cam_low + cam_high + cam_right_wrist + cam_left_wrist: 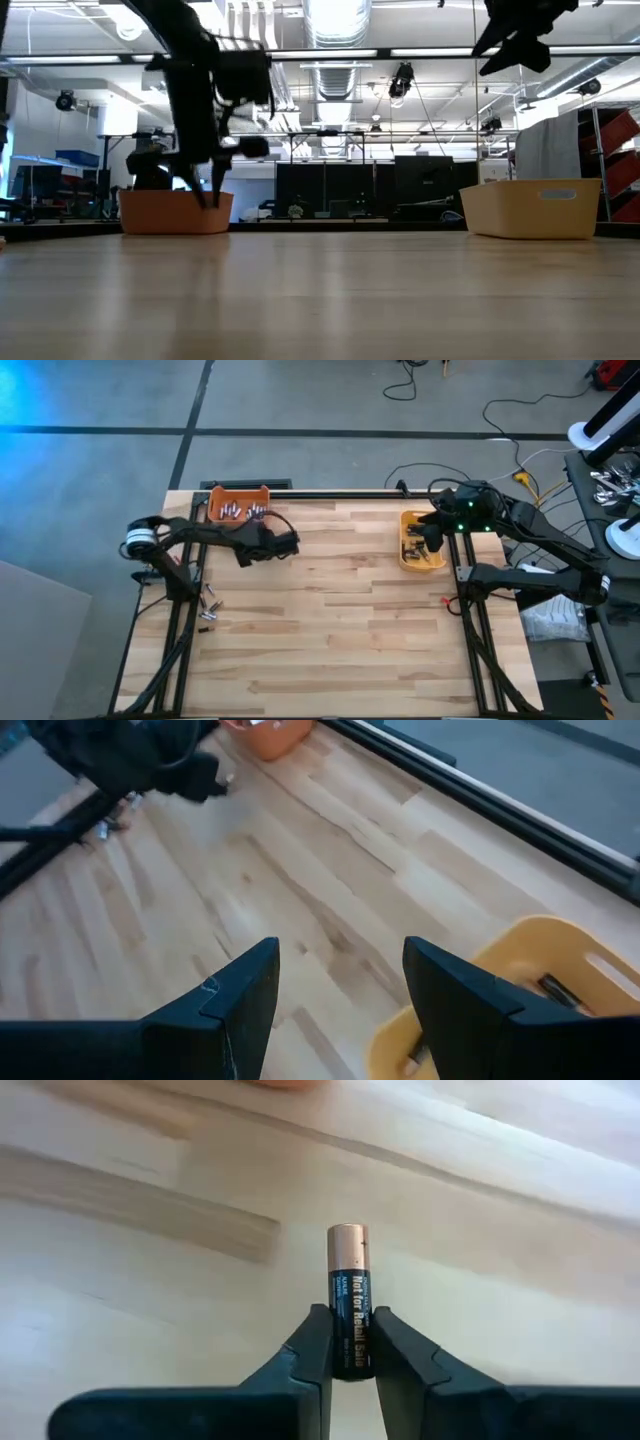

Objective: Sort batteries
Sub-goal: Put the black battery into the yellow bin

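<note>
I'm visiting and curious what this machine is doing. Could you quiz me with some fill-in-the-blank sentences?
1. The left gripper is shut on a ____.
2. The right gripper hangs open above the ____ bin.
3. The other bin is coloured ____.
4. Loose batteries lie by the table's ____ edge.

Missing words: battery; yellow; orange; left

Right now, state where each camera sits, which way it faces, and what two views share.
High: overhead, facing down; both arms, orange bin, yellow bin.
Low: table height, facing across; both bins, arms overhead.
Left wrist: faces the tabletop; left gripper jaws shut on a battery.
Right wrist: above the yellow bin, facing across the table; right gripper jaws open.
Shared: both bins.
</note>
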You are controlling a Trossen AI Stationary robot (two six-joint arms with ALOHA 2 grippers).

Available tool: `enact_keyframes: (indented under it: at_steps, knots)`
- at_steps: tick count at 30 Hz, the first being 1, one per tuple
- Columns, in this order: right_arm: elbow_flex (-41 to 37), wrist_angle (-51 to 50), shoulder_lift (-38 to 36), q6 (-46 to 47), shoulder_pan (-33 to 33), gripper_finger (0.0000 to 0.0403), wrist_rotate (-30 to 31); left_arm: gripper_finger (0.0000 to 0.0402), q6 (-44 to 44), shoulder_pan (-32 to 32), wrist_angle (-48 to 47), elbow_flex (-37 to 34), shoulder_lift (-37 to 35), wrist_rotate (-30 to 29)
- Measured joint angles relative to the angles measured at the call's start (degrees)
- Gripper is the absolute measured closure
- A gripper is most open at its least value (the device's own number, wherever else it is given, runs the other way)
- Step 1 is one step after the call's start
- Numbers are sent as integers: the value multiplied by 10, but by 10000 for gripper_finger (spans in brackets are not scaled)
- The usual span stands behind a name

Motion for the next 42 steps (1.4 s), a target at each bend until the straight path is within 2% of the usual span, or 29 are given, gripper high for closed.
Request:
enact_keyframes:
  at_steps: [4,10,14,17,20,23,26,28,33,42]
  knots:
    - [0,48,0,18,24,197,0,366,96,-38,47,0,-50,-17]
    - [-1,172,18,50,78,197,1,365,246,-103,130,-1,-116,-99]
    - [-1,321,44,73,158,197,14,364,308,-165,213,-24,-164,-190]
    - [-1,435,75,71,231,197,66,364,336,-195,306,-64,-198,-209]
    - [-1,518,113,69,290,197,122,364,429,-230,499,-123,-230,-185]
    - [-2,609,165,82,344,197,150,364,539,-256,736,-186,-248,-101]
    - [0,701,221,98,387,197,155,364,586,-271,913,-238,-253,-29]
    - [20,718,259,111,399,197,155,364,593,-279,983,-259,-253,-21]
    - [96,679,341,105,396,197,161,369,634,-283,1032,-263,-251,-2]
    - [232,599,418,42,379,197,176,370,734,-283,1043,-189,-249,23]
